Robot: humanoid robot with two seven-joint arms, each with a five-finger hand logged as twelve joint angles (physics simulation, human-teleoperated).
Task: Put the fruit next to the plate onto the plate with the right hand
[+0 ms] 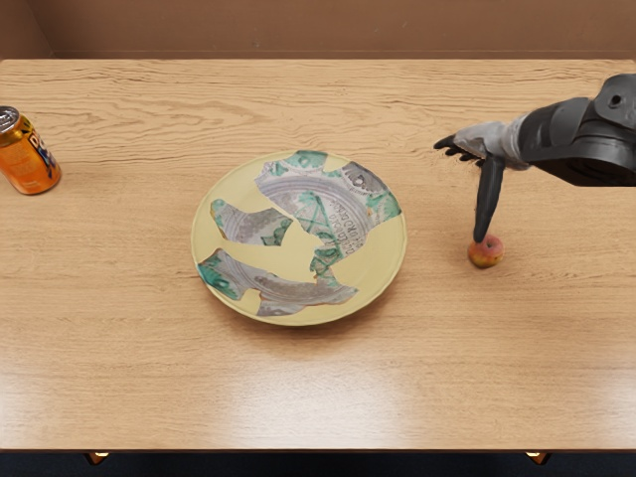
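The right hand (489,147) hovers over the fruit (486,252), fingers (488,204) spread apart and gripping nothing, with one reaching down toward its top. The fruit sits on the desk (119,378) just right of the plate (378,260), so both grasp and transfer are left to do. Nothing blocks the short path, and the orange can (25,151) stands well off to the left.

My right arm (581,139) comes in from the right, right hand (485,149) hanging, fingers (449,146) spread, one digit pointing straight down, gripping nothing.

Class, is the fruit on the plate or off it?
Off. The fruit sits on the bare table, apart from the plate, to its right.
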